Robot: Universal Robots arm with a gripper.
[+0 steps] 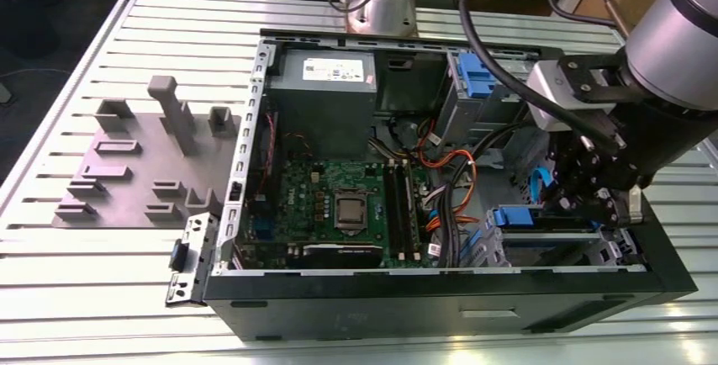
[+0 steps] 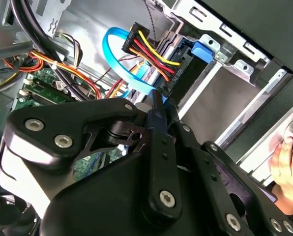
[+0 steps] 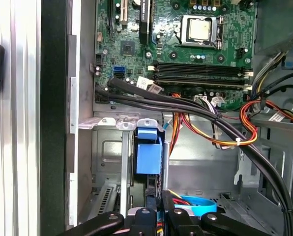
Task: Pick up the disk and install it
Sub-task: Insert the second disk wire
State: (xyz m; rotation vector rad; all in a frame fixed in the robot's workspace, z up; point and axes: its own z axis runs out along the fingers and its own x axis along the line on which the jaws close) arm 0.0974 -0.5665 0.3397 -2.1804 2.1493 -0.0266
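Disk [image 3: 148, 155] stands on edge in the drive cage [image 3: 107, 162] at the case's [image 1: 449, 298] front corner, blue carrier outward, cables [image 2: 146, 49] plugged in. Gripper [image 1: 600, 205] sits just above it, fingers drawn together on its edge, apparently seating it.

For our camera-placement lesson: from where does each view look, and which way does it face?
Exterior view: high above, looking down into the open computer case; arm shows.
First wrist view: on the arm, facing the motherboard; gripper shows.
Second wrist view: on the arm, facing the drive cage; gripper shows.
Both wrist views share the blue cable.
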